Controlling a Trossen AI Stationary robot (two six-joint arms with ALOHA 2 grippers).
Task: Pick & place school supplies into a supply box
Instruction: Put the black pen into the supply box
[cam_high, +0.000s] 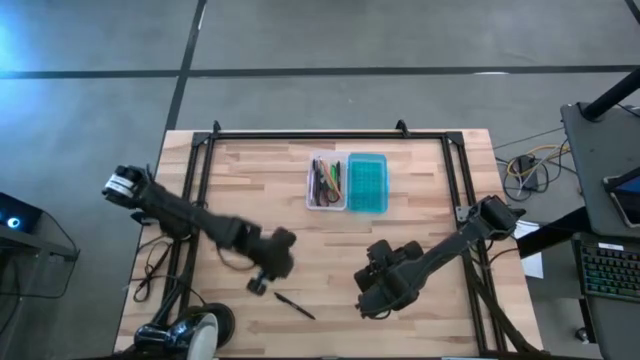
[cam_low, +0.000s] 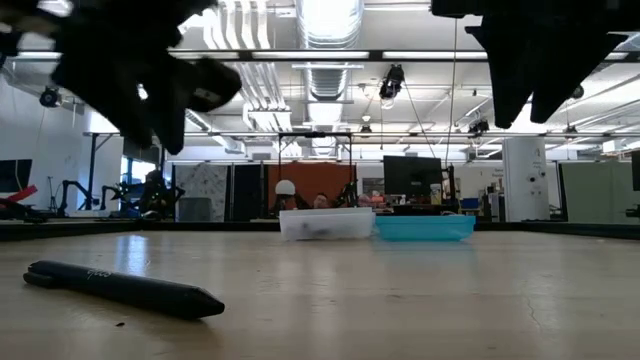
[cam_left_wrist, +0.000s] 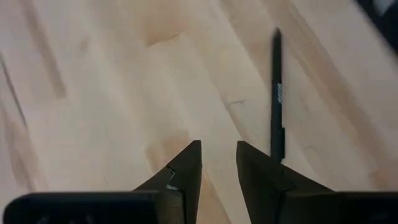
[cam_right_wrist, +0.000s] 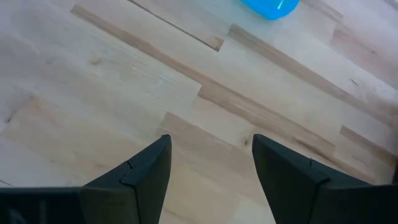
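Observation:
A dark pen (cam_high: 295, 305) lies flat on the wooden table near its near edge; it also shows in the low view (cam_low: 125, 288) and the left wrist view (cam_left_wrist: 276, 93). My left gripper (cam_left_wrist: 217, 163) hovers above the table just beside the pen, its fingers a narrow gap apart and touching nothing. My right gripper (cam_right_wrist: 210, 158) hangs open over bare wood to the pen's right (cam_high: 375, 290). The supply box (cam_high: 326, 182) sits at the table's far middle with pens, pencils and a green marker lying inside, a teal tray beside it.
A black frame (cam_high: 300, 135) runs along the table's far edge and down both sides. Bare wood lies between the box and both grippers. Cables and a keyboard sit beyond the table's right edge (cam_high: 610, 270).

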